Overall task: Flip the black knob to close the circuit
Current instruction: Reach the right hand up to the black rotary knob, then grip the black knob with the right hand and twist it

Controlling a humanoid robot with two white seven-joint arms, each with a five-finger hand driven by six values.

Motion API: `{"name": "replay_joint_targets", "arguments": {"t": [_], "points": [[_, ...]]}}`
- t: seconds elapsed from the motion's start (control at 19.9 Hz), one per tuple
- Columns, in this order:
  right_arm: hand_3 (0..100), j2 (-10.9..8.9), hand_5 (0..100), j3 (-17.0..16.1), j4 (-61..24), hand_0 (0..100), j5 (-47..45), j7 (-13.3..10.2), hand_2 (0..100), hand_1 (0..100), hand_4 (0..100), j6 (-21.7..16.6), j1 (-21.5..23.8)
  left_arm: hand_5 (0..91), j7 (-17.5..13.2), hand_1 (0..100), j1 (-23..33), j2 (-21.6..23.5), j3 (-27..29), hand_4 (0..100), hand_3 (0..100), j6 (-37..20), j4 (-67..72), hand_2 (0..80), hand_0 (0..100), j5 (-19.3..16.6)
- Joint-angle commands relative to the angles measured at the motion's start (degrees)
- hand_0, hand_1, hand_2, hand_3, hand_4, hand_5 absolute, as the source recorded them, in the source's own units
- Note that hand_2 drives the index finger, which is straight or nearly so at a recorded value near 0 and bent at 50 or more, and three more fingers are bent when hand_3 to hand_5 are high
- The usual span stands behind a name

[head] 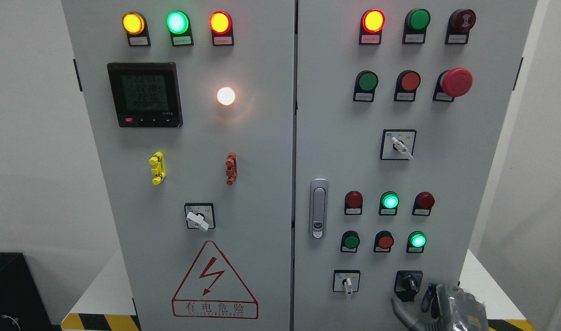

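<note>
The black knob [409, 281] sits at the bottom right of the grey electrical cabinet [262, 151], on its right-hand door, just right of a small white-handled selector switch [347, 281]. The robot's right hand [439, 305] comes up from the lower right corner, a grey thumb-like finger [399, 309] reaching to just under the knob and dark fingers curled beside it; I cannot tell whether they actually touch the knob, and the hand does not look closed around anything. There are three white-handled selector switches in all: that one, one higher on the right door [398, 144], and one on the left door [199, 216]. The left door carries three lit lamps along its top, yellow [133, 23], green [177, 22] and a red-rimmed one [220, 22], plus one glowing white lamp [226, 96] beside a single digital meter [144, 94]. Below these are two small handles, one yellow [156, 168] and one red [231, 168], and one red triangular shock-warning sign [214, 282]. On the right door I count one red mushroom emergency button [456, 82], one silver door latch [318, 208], and two rows of three round lights or buttons above the knob, with two of them glowing green [389, 201] [417, 240].
</note>
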Motion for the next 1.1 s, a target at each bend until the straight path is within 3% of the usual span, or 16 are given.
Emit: {"name": "replay_joint_targets", "arguments": {"t": [0.0, 1.05], "points": [[93, 0.07, 74, -0.21, 1.68, 0, 0.35, -0.20, 76, 25, 74, 0.35, -0.73, 0.0, 0.05, 0, 0.00, 0.00, -1.23, 0, 0, -0.05, 1.23, 0.0, 0, -1.23], [92, -0.19, 73, -2.23, 2.12, 0, 0.09, -0.55, 76, 29, 73, 1.14, -1.43, 0.0, 0.05, 0, 0.00, 0.00, -1.23, 0, 0, 0.04, 1.23, 0.0, 0, -1.23]]}}
